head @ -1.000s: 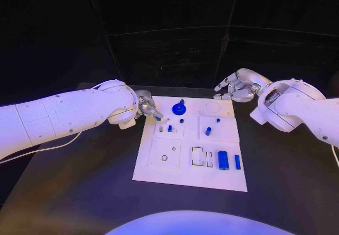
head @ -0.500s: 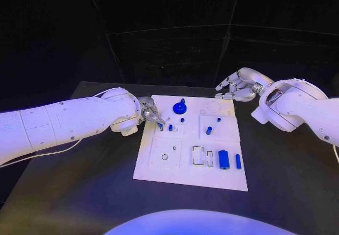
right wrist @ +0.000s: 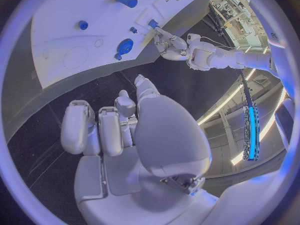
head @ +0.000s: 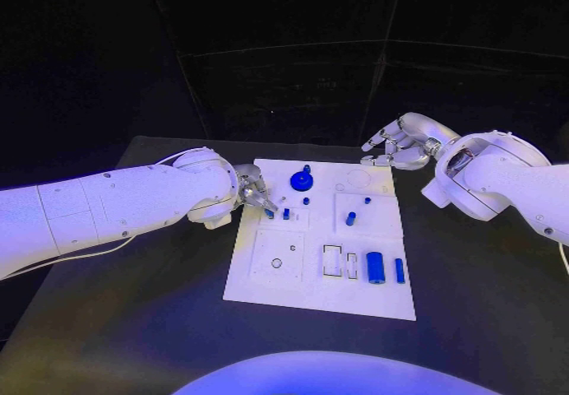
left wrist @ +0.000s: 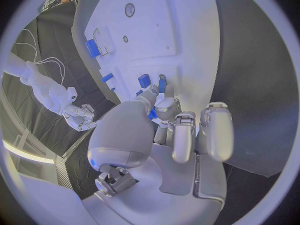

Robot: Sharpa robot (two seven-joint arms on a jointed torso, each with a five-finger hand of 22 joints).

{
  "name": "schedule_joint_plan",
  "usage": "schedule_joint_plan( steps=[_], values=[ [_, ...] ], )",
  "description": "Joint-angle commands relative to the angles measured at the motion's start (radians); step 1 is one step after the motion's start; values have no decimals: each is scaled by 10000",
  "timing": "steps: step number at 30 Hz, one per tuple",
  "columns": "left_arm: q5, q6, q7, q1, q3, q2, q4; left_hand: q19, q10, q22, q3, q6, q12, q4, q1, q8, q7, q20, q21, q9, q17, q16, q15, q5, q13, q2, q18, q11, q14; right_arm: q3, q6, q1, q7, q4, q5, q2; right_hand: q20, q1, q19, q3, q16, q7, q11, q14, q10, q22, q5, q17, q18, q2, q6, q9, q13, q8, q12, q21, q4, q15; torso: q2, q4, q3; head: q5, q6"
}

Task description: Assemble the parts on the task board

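Note:
The white task board (head: 356, 300) lies mid-table. My left hand (head: 252, 192) reaches over its left edge, and thumb and a finger pinch a small blue part (left wrist: 152, 114) with its tip down by a small blue peg (head: 284, 214) standing in the board. A round blue knob (head: 303, 181) stands just beyond. My right hand (head: 397, 145) hovers off the board's far right corner, fingers apart, holding nothing. In the right wrist view the board (right wrist: 81, 25) and the left hand (right wrist: 169, 41) lie ahead of the right hand (right wrist: 119, 125).
Further blue parts are on the board: a peg (head: 350, 219), a thick cylinder (head: 375, 269) and a thinner one (head: 399, 271) near the right edge. White slots (head: 332, 262) sit beside them. Black table (head: 142, 313) surrounds the board.
My left hand has moved a little nearer over the board's left edge, bringing its fingertips to the small pegs. The right hand has stayed where it was.

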Motion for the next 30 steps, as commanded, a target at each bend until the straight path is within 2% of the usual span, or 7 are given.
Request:
schedule_joint_plan(
  steps=[1, 24, 30],
  values=[
    [-170, 402, -108, 7, 3, 35, 4, 301, 31, 761, 1034, 47, 8, -981, 21, 69, -3, -67, 11, 16, 2634, 31, -44, 32, -6, 25, 11, -14, 1056, 6, 46, 17, 98, 6, -24, 10, -29, 22, -25, -53, -58, -26, -27, 468, -6, -14, 33, 29, 58, 45, -65, -2, -16, 69, -52, -58, 29, -66, 2, -4, -2, -5, -22],
    [-177, 745, -251, 7, 0, 105, -2, 303, 32, 767, 1132, 38, 7, -1017, -7, 78, -3, -67, 12, 24, 2634, 31, -43, 32, -6, -19, 10, -14, 1056, 6, 55, 15, 112, 7, -24, 7, -29, 22, -25, -53, -58, -26, -27, 468, -6, -14, 33, 29, 58, 45, -65, -2, -16, 69, -52, -58, 29, -66, 2, 2, 7, -20, -48],
    [-174, 765, -299, 9, -1, 196, -121, 309, 81, 789, 1241, 135, 68, -865, -402, 186, -21, -62, 17, 85, 2634, 31, -38, 27, 43, -123, 6, -15, 1056, 6, 46, 15, 110, 18, -24, 0, -29, 22, -25, -53, -58, -26, -27, 468, -6, -14, 33, 29, 58, 45, -65, -2, -16, 69, -52, -58, 29, -66, 0, -3, 12, -18, -71]
  ],
)
